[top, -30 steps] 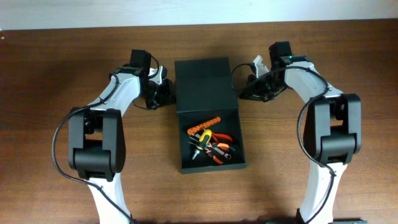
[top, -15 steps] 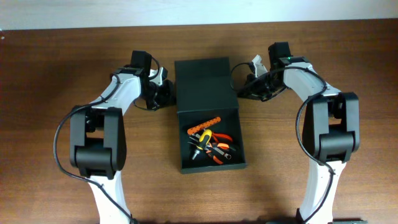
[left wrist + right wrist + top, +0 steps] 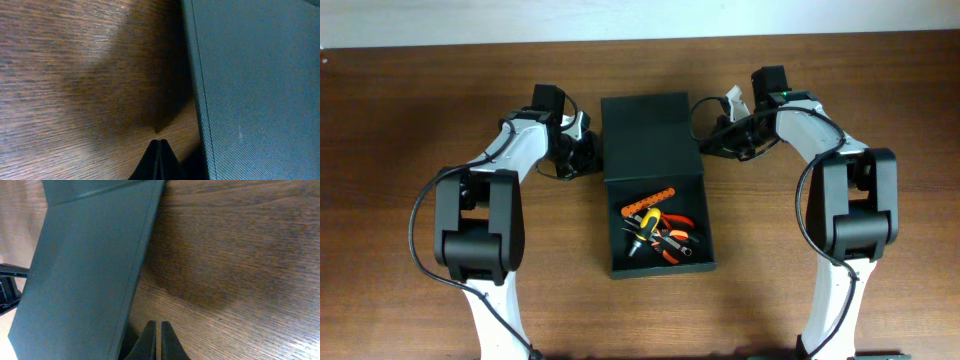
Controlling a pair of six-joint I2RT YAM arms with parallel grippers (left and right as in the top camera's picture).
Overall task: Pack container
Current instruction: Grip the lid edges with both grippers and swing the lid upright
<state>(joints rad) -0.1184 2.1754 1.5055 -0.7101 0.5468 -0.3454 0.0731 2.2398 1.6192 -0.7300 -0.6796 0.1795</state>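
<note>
Brown wood-grain tabletop (image 3: pixel 420 120) is filling every view, with a pale strip running along the far edge in the overhead picture. Much is staying hidden: from above, the left gripper (image 3: pixel 584 152) and the right gripper (image 3: pixel 711 145) are showing only as dark lumps under their own wrists and cables, so their fingers cannot be read there. Each wrist camera is cutting its fingers off at the bottom edge and showing only the tips. In the left wrist view the two tips are meeting in a single point with nothing between them. In the right wrist view they are standing pressed almost together, with only a thin slit between them and nothing in it.

Centred between the arms, the container (image 3: pixel 665 268) is lying open, dark and matte. Its flap lid (image 3: pixel 648 135) is folded back, sloping and raised off the table on the far side. Inside, hand tools are lying in a jumble: an orange strip (image 3: pixel 648 205), a yellow-handled tool (image 3: pixel 645 222) and orange-handled pliers (image 3: pixel 672 245). Smaller pieces among them are too tangled to make out.

Both grippers are sitting low beside the flap's long edges, left one at its left edge, right one at its right. Close up, the flap is showing a fine pebbled surface and a straight edge, with each pair of fingertips just beside that edge over bare wood. Whether they are touching it cannot be told. Open tabletop is stretching outward from the box on both sides.
</note>
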